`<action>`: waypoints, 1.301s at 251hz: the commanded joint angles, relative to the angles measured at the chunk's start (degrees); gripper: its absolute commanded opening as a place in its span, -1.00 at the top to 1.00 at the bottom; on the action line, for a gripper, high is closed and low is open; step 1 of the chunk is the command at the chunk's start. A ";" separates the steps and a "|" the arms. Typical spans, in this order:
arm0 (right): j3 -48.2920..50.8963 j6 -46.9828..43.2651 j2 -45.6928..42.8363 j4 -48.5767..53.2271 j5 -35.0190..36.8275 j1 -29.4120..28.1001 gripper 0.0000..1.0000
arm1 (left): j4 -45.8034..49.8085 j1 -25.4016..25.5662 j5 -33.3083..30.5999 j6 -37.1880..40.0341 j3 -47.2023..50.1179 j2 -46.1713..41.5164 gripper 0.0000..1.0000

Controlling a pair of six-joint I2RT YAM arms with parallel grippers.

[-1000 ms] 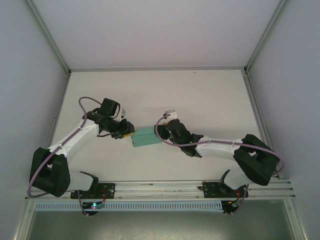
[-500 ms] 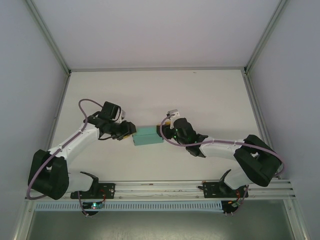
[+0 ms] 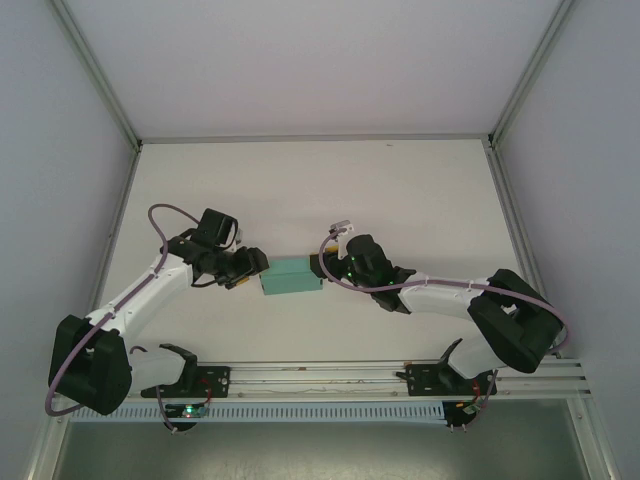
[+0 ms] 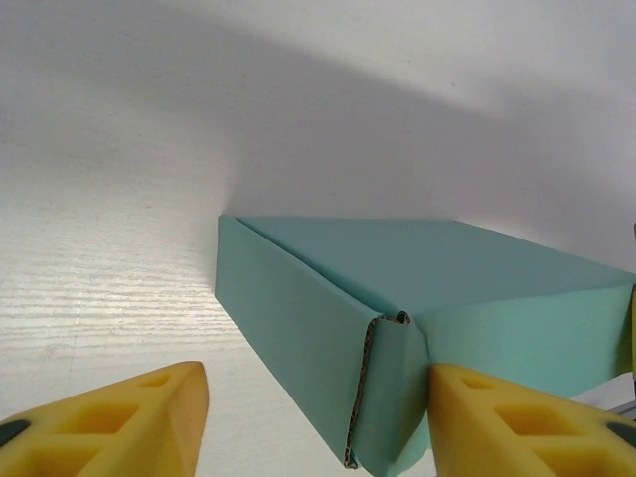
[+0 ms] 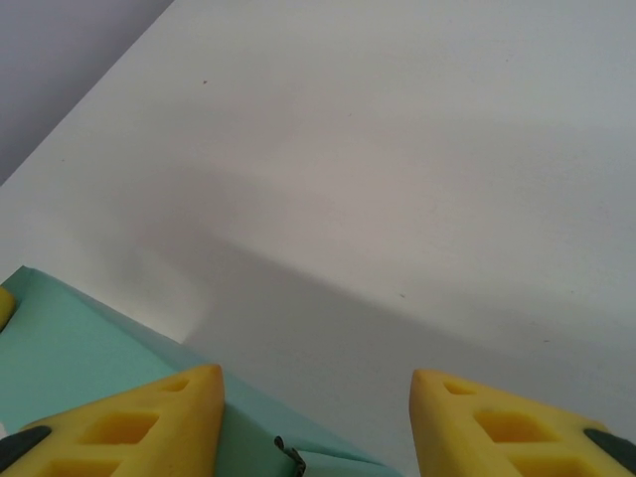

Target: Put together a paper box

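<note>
Left gripper (image 3: 256, 266) stands with its jaws apart at the left end of the paper box (image 3: 291, 277). In the left wrist view we see the near corner of the box between the yellow pads (image 4: 129, 417). The lower-left pad is clear of the card. The lower-right pad sits against or just beside the end face, and we cannot tell whether it touches.

We find the right gripper (image 3: 318, 266) at the box's right end, its jaws also apart and clamped on nothing. In the right wrist view, the box's end shows between its pads (image 5: 507, 417) with bare table beyond, and the box stretches from the lower left to past the middle of the frame's bottom edge, running under the left-hand pad.

We note that the box is a closed teal-green rectangular form lying flat, just below the centre of the top view. A raw corrugated flap edge shows at its near corner in the left wrist view.

Around it lies the white table (image 3: 400, 190). Both arms reach inward from an aluminium rail (image 3: 320, 375) along the bottom of the frame. Grey walls (image 3: 60, 150) enclose the sides.
</note>
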State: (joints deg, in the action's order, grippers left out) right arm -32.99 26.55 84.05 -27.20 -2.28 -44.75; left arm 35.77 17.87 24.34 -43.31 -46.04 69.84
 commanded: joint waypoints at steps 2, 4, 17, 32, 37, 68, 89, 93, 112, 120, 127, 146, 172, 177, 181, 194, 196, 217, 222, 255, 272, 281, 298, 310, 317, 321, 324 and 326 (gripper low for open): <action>2.43 -2.88 3.88 16.59 1.75 0.81 -0.02 | 4.36 -0.90 -0.96 -0.43 -2.01 -0.19 -0.26; 2.41 -2.88 3.94 16.57 1.75 0.83 -0.02 | 4.50 -0.86 -0.98 -0.28 -2.31 -0.20 -0.26; 2.07 -2.99 3.99 16.83 1.81 0.75 -0.01 | 5.25 -1.08 -1.18 0.56 -3.87 -0.42 -0.26; 2.04 -3.12 4.04 16.91 1.80 0.81 -0.01 | 5.60 -1.33 -1.05 1.08 -5.13 -0.67 -0.26; 1.89 -3.01 4.02 17.00 1.84 0.81 -0.01 | 5.77 -1.35 -1.16 1.12 -5.42 -0.74 -0.26; 1.91 -2.96 3.94 17.18 1.59 0.81 -0.01 | 7.72 -2.09 -2.22 1.96 -6.08 -1.16 -0.26; 2.01 -2.97 3.83 17.23 1.74 0.78 -0.01 | 7.29 -2.62 -2.27 1.84 -4.31 -1.13 -0.19; 2.01 -2.99 3.76 17.27 1.72 0.72 -0.01 | 7.24 -2.66 -2.28 1.84 -3.81 -0.98 -0.16; 2.08 -2.99 3.74 17.53 1.78 0.72 -0.01 | 7.04 -3.12 -3.11 1.90 -1.59 -0.24 -0.04; 2.26 -3.02 3.79 17.54 1.82 0.77 -0.01 | 6.42 -3.28 -3.37 1.98 -0.44 0.04 -0.01; 2.26 -3.07 3.81 17.53 1.92 0.73 -0.01 | 6.07 -3.42 -3.71 1.72 0.54 0.41 0.00; 2.56 -3.21 3.94 17.56 2.06 0.77 -0.01 | 3.95 -3.50 -2.56 1.43 3.29 1.44 0.06; 2.82 -3.26 4.20 17.44 2.11 0.71 -0.01 | 1.76 -3.45 -0.98 0.75 6.66 2.22 0.12; 2.80 -3.25 4.22 17.45 2.27 0.72 -0.01 | 1.97 -3.50 -1.26 0.75 6.80 2.15 0.13; 2.84 -3.24 4.13 17.38 2.35 0.72 0.00 | 2.21 -3.46 -1.59 1.02 6.85 1.97 0.13; 3.10 -3.18 3.91 17.31 2.54 0.69 -0.01 | 3.88 -3.45 -3.19 1.35 6.12 0.67 0.13; 3.11 -3.24 3.84 17.35 2.59 0.69 -0.01 | 4.16 -3.48 -3.45 1.31 5.96 0.37 0.13; 3.17 -3.34 3.22 17.60 2.54 0.64 -0.01 | 6.41 -3.45 -5.53 1.49 3.42 -3.32 0.05; 3.11 -3.39 3.01 17.72 2.55 0.55 -0.01 | 6.86 -3.46 -5.91 1.62 2.60 -4.05 0.03; 3.07 -3.42 2.29 17.71 2.55 0.63 -0.01 | 7.88 -3.45 -5.06 1.66 -2.24 -5.69 -0.06; 2.94 -3.56 2.22 17.79 2.55 0.68 -0.01 | 7.00 -3.46 -3.83 2.03 -4.45 -4.88 -0.07; 2.91 -3.64 2.22 17.71 2.42 0.54 -0.01 | 6.26 -3.45 -3.38 2.39 -5.29 -4.11 -0.07; 2.82 -3.81 2.36 17.90 2.28 0.54 -0.01 | 4.57 -3.49 -2.08 2.50 -6.13 -2.15 -0.07; 2.86 -3.87 2.39 17.88 2.45 0.54 -0.01 | 4.14 -3.45 -0.56 2.93 -6.41 -0.35 -0.03; 2.90 -3.87 2.39 17.88 2.59 0.54 -0.01 | 4.07 -3.45 0.00 3.20 -6.39 0.61 -0.01; 2.99 -3.78 2.43 17.88 2.63 0.54 -0.01 | 3.93 -3.45 0.29 3.38 -6.28 0.90 -0.01; 2.99 -3.78 2.48 17.90 2.66 0.54 -0.01 | 3.76 -3.51 0.61 3.54 -6.07 1.40 0.00; 2.86 -3.67 2.47 17.82 2.71 0.54 -0.01 | 3.64 -3.42 0.75 3.57 -5.97 1.65 0.01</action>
State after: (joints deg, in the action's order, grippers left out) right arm -33.95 25.19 83.66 -24.88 -2.26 -44.40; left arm 40.29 15.18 22.13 -41.85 -52.01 67.94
